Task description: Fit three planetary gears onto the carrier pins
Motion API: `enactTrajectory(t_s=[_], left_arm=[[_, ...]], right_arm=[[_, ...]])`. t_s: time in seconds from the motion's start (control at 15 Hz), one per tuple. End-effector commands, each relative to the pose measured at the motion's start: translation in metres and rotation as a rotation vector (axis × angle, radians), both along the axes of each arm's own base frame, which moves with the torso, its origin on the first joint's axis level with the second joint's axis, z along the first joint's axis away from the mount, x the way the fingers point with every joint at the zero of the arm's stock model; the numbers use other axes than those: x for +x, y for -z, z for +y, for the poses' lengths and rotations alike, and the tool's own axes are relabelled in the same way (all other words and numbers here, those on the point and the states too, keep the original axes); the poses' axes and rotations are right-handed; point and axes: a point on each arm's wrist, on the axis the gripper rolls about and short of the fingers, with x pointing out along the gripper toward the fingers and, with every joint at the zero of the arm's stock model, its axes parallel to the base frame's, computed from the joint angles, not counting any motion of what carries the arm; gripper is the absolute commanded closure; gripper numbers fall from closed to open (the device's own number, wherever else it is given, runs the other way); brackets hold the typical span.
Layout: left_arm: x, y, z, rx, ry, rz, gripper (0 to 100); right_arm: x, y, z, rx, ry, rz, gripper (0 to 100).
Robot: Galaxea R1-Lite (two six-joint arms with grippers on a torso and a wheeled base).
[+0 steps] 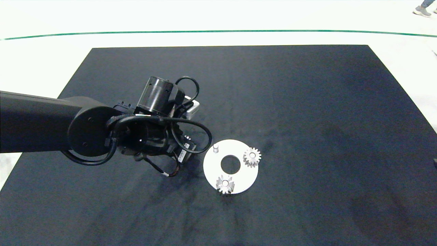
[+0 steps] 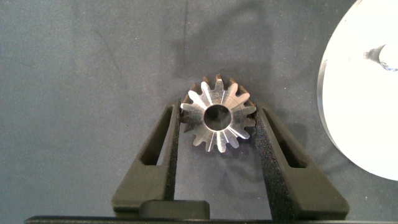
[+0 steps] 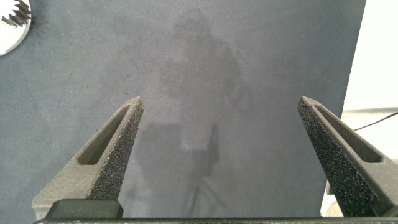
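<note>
The third gear [image 2: 217, 115] sat on the dark mat just beside the white disc [image 1: 211, 167], pinched between the left gripper [image 2: 217, 124] fingers. Two gears [image 1: 252, 157] already sat on the disc's pins, one pin [image 1: 215, 148] bare. The right gripper [image 3: 221, 112] hung wide open, holding nothing.
</note>
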Motion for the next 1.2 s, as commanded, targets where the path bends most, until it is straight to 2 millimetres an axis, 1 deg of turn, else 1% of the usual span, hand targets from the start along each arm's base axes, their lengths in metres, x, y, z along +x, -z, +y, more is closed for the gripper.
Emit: enactTrajectory(t_s=[0.07, 0.33, 0.4, 0.53, 0.6, 0.93, 1.0, 1.2], left_arm=[[-0.003, -0.005, 0.001, -0.001, 0.006, -0.015, 65], [-0.005, -0.009, 0.001, 0.003, 0.016, -0.027, 73], [-0.006, -0.012, 0.001, -0.004, 0.019, -0.037, 74], [-0.014, -0.020, -0.007, -0.018, 0.052, -0.055, 75], [-0.023, -0.021, -0.016, -0.019, 0.088, -0.048, 75], [-0.042, -0.022, -0.043, -0.024, 0.187, -0.051, 75], [-0.041, -0.026, -0.047, -0.031, 0.196, -0.063, 75], [-0.032, -0.025, -0.059, -0.033, 0.205, -0.071, 75]], right_arm=[[0.000, 0.000, 0.000, -0.002, 0.000, 0.001, 0], [0.000, 0.000, 0.000, -0.002, 0.000, 0.001, 0], [0.000, 0.000, 0.000, -0.002, 0.000, 0.001, 0], [0.001, 0.000, 0.000, -0.003, 0.000, 0.004, 0], [0.001, 0.001, 0.000, -0.004, 0.000, 0.006, 0], [0.001, 0.001, 0.000, -0.004, 0.000, 0.006, 0], [0.001, 0.001, 0.000, -0.004, 0.000, 0.006, 0], [0.001, 0.001, 0.000, -0.004, 0.001, 0.006, 0]])
